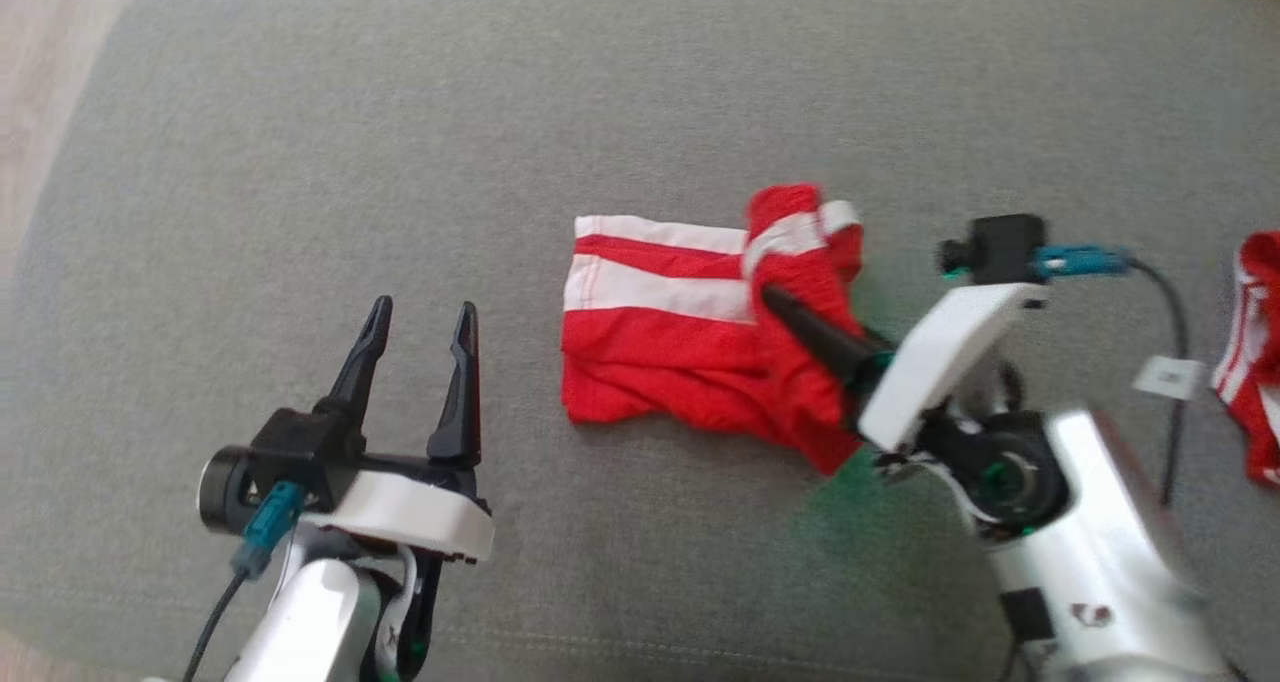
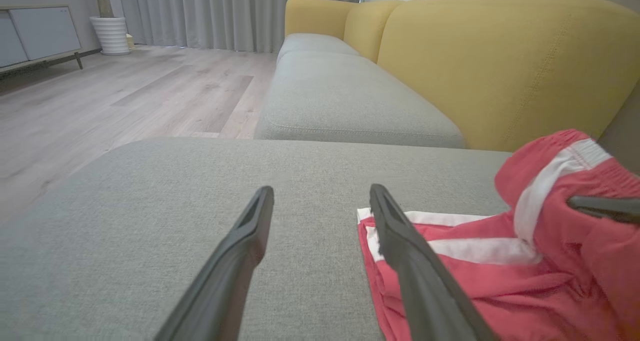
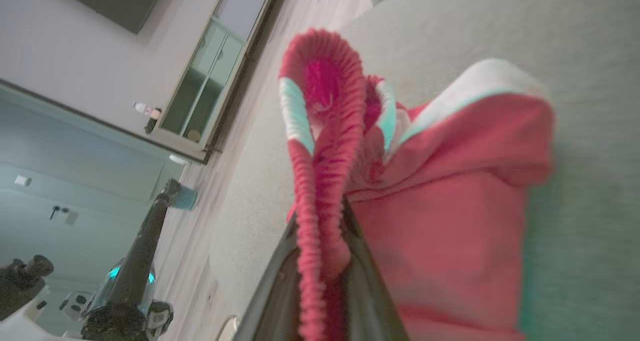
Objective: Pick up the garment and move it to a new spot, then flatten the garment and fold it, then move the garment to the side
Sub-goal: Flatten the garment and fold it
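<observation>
The garment (image 1: 660,352) is a pair of red shorts with white stripes, lying on the grey sofa cushion (image 1: 300,162). My right gripper (image 1: 770,297) is shut on its ribbed waistband at the right end. That end is lifted and curled over toward the left, above the flat part. In the right wrist view the waistband (image 3: 320,146) stands up, pinched between my right gripper's (image 3: 320,231) fingers. My left gripper (image 1: 423,312) hovers open above the cushion, left of the garment and apart from it. The left wrist view shows my left gripper (image 2: 321,191) with the shorts (image 2: 475,276) just right of it.
A second red and white garment (image 1: 1255,352) lies at the cushion's right edge, next to a white tag (image 1: 1168,374) on my right arm's cable. The yellow sofa back (image 2: 500,66) rises beyond the cushion. Wooden floor (image 2: 100,96) lies to the left.
</observation>
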`<state>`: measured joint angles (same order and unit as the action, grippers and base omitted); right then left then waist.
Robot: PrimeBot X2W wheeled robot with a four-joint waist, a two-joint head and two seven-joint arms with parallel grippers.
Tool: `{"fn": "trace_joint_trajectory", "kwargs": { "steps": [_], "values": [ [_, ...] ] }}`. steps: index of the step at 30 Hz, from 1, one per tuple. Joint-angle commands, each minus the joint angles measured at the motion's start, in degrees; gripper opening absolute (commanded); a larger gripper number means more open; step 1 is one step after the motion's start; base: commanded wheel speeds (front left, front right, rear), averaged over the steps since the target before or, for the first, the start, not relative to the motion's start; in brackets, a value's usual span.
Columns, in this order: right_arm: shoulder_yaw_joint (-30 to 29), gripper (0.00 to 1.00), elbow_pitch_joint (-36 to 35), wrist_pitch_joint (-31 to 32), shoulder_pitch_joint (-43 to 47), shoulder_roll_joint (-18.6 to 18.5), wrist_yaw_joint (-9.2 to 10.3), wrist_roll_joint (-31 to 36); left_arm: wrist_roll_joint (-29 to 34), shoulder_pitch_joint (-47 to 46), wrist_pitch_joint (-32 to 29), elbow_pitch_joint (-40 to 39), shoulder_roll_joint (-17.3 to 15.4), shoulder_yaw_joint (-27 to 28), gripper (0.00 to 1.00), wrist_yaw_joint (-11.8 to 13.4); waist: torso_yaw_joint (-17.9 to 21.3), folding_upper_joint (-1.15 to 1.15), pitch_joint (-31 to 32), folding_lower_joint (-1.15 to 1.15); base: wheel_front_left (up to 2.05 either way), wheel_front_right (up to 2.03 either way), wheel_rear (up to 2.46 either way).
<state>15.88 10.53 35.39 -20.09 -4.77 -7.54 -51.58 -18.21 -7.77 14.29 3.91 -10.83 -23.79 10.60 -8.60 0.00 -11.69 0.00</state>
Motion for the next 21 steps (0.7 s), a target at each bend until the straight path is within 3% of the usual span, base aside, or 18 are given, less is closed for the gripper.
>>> {"fn": "trace_joint_trajectory", "kwargs": {
  "steps": [1, 12, 13, 14, 15, 21],
  "values": [
    [1.9, 0.0, -0.8, -0.4, -2.3, 1.1, 0.05, -0.7, 0.2, -2.9, 0.7, -1.6, -0.4, 1.7, 1.0, -0.1, -1.0, 0.0, -0.5, 0.0, 0.0, 0.0, 0.0],
    [17.9, 0.0, 14.1, -14.8, -10.8, 1.9, 0.05, -7.8, 0.6, -3.9, 0.7, -0.8, 1.0, 1.8, 1.0, -1.3, -4.2, 0.0, -2.1, 0.0, 0.0, 0.0, 0.0],
    [19.2, 0.28, 15.4, -16.0, -11.6, 1.9, 0.05, -8.0, 0.7, -3.9, 0.7, -0.8, 1.1, 1.9, 1.0, -1.3, -4.3, 0.0, -2.1, 0.0, 0.0, 0.0, 0.0],
    [20.3, 0.89, 16.5, -17.2, -12.3, 1.9, 0.05, -8.4, 0.7, -3.9, 0.7, -0.8, 1.2, 2.0, 1.0, -1.4, -4.3, 0.0, -2.2, 0.0, 0.0, 0.0, 0.0],
    [21.1, 1.0, 17.4, -18.6, -12.9, 1.9, 0.05, -8.9, 0.8, -3.9, 0.7, -0.7, 1.3, 2.1, 1.0, -1.5, -4.3, 0.0, -2.3, 0.0, 0.0, 0.0, 0.0],
    [25.3, 1.0, 19.4, -25.9, -16.0, 1.9, 0.05, -9.9, 1.3, -3.9, 0.7, -0.7, 1.4, 2.6, 1.0, -1.7, -3.7, 0.0, -2.8, 0.0, 0.0, 0.0, 0.0]
  ]
}}
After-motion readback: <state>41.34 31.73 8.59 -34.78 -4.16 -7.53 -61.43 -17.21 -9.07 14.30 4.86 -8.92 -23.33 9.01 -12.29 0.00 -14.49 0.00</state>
